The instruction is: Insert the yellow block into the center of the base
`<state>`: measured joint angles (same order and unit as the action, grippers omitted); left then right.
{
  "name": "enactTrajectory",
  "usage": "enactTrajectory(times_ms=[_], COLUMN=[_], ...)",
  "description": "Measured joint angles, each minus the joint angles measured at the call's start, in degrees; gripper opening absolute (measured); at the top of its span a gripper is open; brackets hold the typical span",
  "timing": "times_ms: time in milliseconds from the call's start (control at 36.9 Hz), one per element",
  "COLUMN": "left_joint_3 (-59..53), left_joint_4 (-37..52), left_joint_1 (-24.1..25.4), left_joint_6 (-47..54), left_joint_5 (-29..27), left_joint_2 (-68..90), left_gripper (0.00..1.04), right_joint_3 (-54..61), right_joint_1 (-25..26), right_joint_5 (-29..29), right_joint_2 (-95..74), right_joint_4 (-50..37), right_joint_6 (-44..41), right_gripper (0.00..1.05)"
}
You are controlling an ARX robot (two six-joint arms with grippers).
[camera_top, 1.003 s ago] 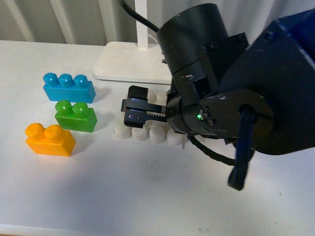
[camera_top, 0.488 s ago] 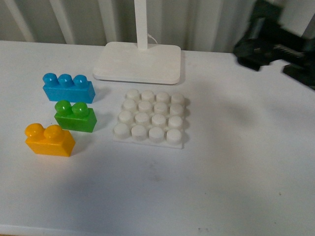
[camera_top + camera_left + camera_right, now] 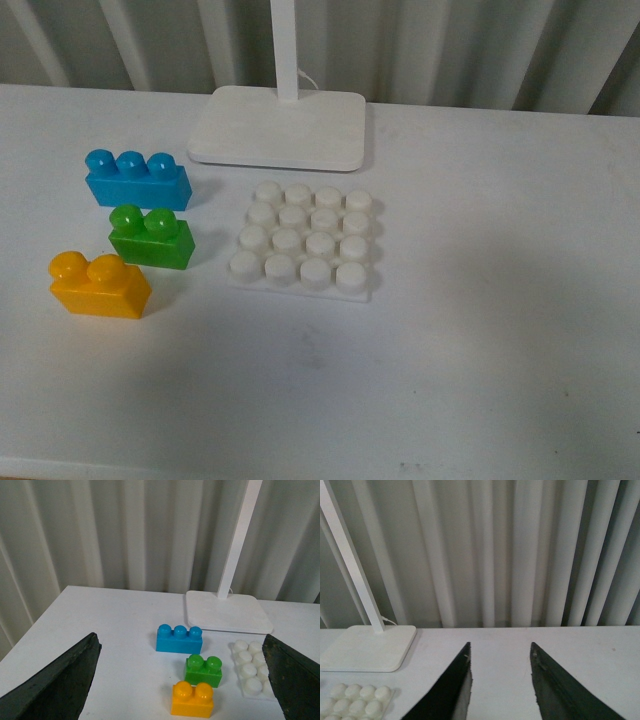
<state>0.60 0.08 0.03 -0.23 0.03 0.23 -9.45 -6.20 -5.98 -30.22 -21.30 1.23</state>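
Observation:
The yellow block point(image 3: 98, 286) stands on the white table at the front left, apart from the base point(image 3: 305, 243), a white studded plate in the middle with nothing on it. Neither arm shows in the front view. In the left wrist view my left gripper point(image 3: 180, 638) is open wide, raised well back from the yellow block point(image 3: 192, 700), with the base point(image 3: 250, 672) by its one finger. My right gripper point(image 3: 500, 645) is closing over bare table, and the base point(image 3: 355, 700) lies off to its side.
A green two-stud brick point(image 3: 152, 238) and a blue three-stud brick point(image 3: 136, 180) stand in a row behind the yellow block. A smooth white stand with a pole point(image 3: 278, 127) sits just behind the base. Grey curtains close off the back of the table.
My right arm, which hung over the base a second ago, has pulled back to the upper right and left the front view. The bricks and base have not moved.

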Motion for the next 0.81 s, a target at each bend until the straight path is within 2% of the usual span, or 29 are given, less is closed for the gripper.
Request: enactTrajectory(times_ms=[54, 136, 813], left_joint_3=[0.00, 0.00, 0.00], left_joint_4=[0.00, 0.00, 0.00], left_joint_1=[0.00, 0.00, 0.00], left_joint_6=[0.00, 0.00, 0.00], left_joint_5=[-0.04, -0.13, -0.09], left_joint_2=[0.00, 0.00, 0.00], left_gripper=[0.98, 0.98, 0.98], right_joint_3=[1.51, 3.23, 9.14], right_joint_1=[3.34, 5.79, 6.08], right_joint_5=[4.74, 5.60, 5.92], right_joint_2=[1.51, 3.69, 16.33], right_joint_4=[0.81, 1.53, 7.48], right_joint_6=[-0.44, -0.81, -1.03], right_gripper=[0.20, 0.02, 0.01])
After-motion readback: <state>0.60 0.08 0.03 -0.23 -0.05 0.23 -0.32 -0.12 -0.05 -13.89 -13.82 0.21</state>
